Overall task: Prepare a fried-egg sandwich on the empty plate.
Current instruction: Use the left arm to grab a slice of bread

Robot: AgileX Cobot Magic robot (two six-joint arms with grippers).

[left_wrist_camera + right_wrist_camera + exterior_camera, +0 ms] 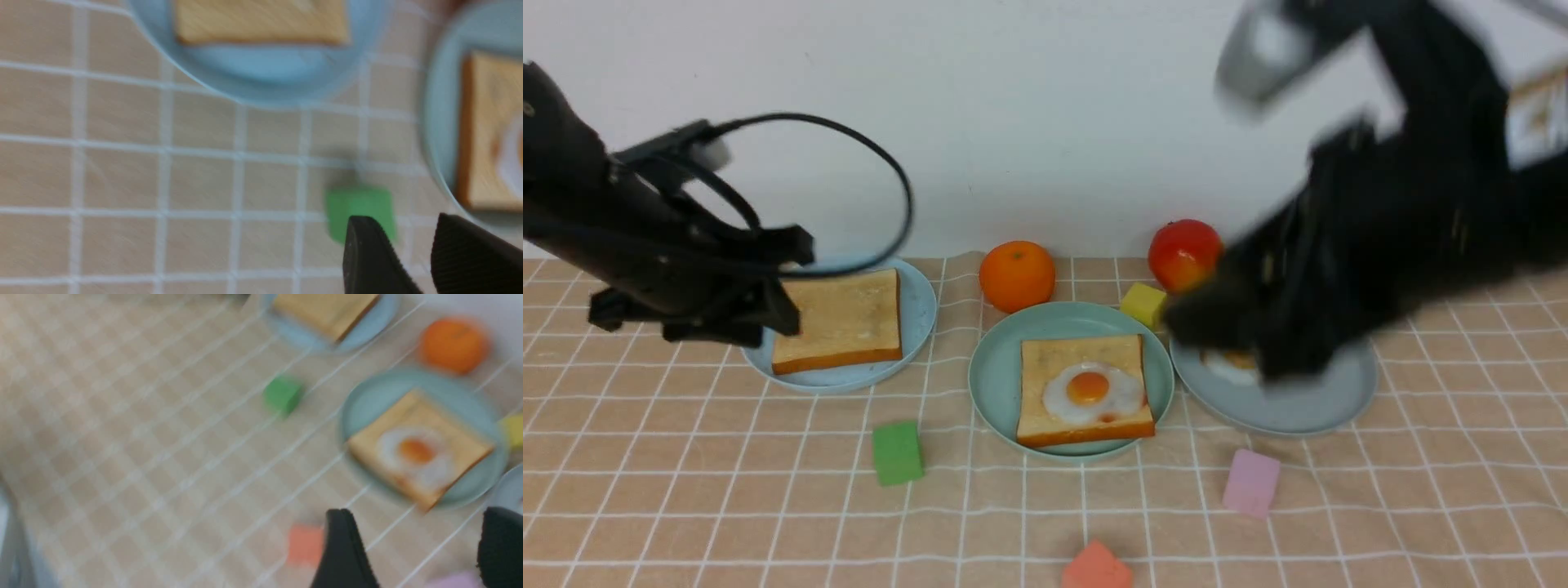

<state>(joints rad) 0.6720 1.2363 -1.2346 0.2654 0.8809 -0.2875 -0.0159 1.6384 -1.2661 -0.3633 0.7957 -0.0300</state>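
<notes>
A surface [686, 506] covered by a peach cloth with white checks is seen from the robot's side. Nearest the camera lies a coral block [1097, 566]. A little farther back stand a green block [898, 452] on the left and a pink block [1251, 482] on the right. Behind them, in the centre, is the mint-green plate [995, 371]. A toast slice [1054, 355] lies flat on it, and a fried egg [1092, 390] with an orange yolk rests on top of that slice. To the left, a sky-blue plate [919, 310] carries a second toast slice [841, 320], bare and flat. The left gripper [402, 228] hovers over that plate's left edge, jaws apart with nothing between them. To the right, a grey-blue plate [1307, 408] holds an egg piece [1227, 365], mostly hidden by the right gripper [419, 516], which is blurred, spread wide and empty. Farthest back, by the white wall [1045, 122], sit a yellow block [1143, 304], an orange [1016, 275] and a red fruit [1184, 253].
</notes>
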